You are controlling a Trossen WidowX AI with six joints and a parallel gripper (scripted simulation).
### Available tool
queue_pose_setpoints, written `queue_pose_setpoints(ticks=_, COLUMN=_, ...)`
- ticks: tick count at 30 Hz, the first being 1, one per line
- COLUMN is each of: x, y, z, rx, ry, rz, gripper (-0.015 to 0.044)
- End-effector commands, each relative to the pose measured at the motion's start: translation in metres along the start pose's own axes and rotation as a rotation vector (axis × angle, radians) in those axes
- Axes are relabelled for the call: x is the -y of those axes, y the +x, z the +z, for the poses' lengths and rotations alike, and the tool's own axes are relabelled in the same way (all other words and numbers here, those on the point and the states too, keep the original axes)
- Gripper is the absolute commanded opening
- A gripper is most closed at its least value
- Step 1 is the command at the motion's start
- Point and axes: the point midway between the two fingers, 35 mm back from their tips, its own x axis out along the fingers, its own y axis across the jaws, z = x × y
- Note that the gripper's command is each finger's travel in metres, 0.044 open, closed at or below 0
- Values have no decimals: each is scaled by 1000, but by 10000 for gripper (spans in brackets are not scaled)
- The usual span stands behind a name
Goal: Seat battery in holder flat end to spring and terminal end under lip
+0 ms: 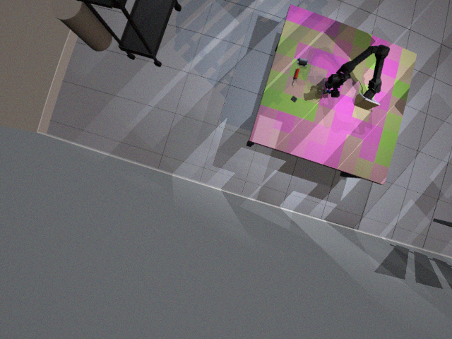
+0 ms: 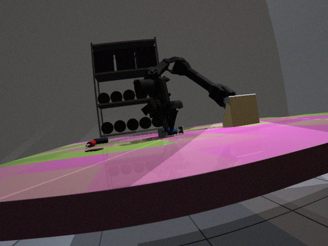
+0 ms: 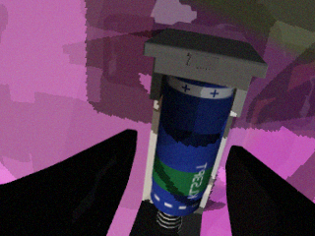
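Note:
The blue battery (image 3: 192,118) (image 2: 174,130) lies lengthwise in the grey holder (image 3: 204,64) (image 2: 162,132). In the wrist view its plus-marked end is under the lip, which hides the terminal tip. Its flat end, past the green band, meets the coiled spring (image 3: 168,220). It looks in line between the side walls; whether it is fully down cannot be told. My gripper (image 3: 183,147) (image 2: 169,129) is open, with one black finger on each side of the battery and a visible gap to each. The fingers are still low around the holder.
A red-handled tool (image 1: 296,73) (image 2: 91,143), a dark cylindrical thing (image 1: 302,61) (image 2: 101,140) and a small dark flat piece (image 1: 294,99) (image 2: 94,149) lie on the patterned table (image 1: 317,145). A tan wedge-shaped block (image 1: 366,102) (image 2: 245,109) stands by the arm's base.

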Motion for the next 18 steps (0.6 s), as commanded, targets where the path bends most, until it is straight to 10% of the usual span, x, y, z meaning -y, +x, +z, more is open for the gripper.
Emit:
queue_pose_setpoints(ticks=1, x=0, y=-4, z=1, rx=5, ry=6, rz=4, gripper=186)
queue_pose_setpoints(ticks=13, x=-7, y=-76, z=-3, rx=5, ry=6, rz=7, gripper=440)
queue_pose_setpoints(ticks=18, x=-8, y=-77, z=-3, rx=5, ry=6, rz=7, gripper=440)
